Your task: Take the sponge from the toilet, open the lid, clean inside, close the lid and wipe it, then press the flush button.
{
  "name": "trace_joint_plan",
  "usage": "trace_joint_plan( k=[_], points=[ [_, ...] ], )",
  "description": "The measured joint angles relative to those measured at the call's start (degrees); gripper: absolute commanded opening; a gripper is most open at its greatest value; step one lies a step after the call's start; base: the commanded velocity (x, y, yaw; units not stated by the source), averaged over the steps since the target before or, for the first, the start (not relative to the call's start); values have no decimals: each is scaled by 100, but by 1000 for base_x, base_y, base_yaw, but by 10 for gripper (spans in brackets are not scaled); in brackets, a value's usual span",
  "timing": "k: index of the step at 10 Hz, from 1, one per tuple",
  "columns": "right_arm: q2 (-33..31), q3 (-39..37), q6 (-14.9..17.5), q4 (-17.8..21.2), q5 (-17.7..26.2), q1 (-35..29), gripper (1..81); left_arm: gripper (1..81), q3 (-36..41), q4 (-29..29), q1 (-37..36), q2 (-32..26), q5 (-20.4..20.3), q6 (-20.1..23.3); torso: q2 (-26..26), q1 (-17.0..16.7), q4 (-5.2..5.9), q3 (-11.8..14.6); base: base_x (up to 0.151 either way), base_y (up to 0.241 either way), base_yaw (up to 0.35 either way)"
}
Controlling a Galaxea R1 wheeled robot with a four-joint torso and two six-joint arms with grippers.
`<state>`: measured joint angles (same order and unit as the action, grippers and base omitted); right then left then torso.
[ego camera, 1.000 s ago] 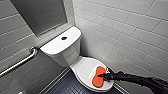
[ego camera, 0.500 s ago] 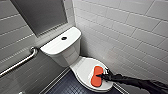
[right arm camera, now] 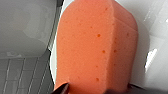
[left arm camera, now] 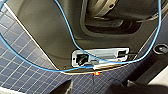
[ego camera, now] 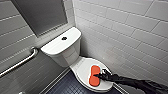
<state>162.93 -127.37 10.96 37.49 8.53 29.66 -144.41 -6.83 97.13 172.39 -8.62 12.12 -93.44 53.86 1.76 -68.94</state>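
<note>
Head view is showing the toilet (ego camera: 60, 47) with the lid (ego camera: 81, 68) lying shut, the sponge (ego camera: 94, 75) resting on it unlifted, and the right gripper (ego camera: 100, 75) touching its waist, clamped or not being impossible to tell, every step remaining.

The sponge (ego camera: 94, 75) is lying on the lid (ego camera: 81, 66), my right hand (ego camera: 99, 75) touching its right side; the tank (ego camera: 58, 46) is standing behind, carrying the flush button (ego camera: 64, 38) on top.

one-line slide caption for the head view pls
Orange sponge lying on the closed toilet lid, right gripper at the sponge's waist.
</note>
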Motion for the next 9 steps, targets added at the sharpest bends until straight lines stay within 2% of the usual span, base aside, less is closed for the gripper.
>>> trace_joint_plan(
  k=[1,2,3,7,9],
  points=[
    [11,-20,1,-9,-10,10,811,811,0,0,-2,0,-4,0,0,-2,0,2,0,0,0],
    [28,-52,67,-50,-11,21,10,811,0,0,2,0,0,0,0,-5,0,2,0,0,0],
    [111,-223,-49,-45,-305,201,10,811,9,-4,11,0,0,1,0,-5,0,2,0,0,0],
    [91,-194,-49,-74,-336,206,10,811,11,-2,29,5,-4,0,0,-5,0,0,0,0,0],
    [-155,151,-49,-116,-291,197,10,811,12,0,29,33,-24,1,0,-5,0,0,0,0,0]
  ],
)
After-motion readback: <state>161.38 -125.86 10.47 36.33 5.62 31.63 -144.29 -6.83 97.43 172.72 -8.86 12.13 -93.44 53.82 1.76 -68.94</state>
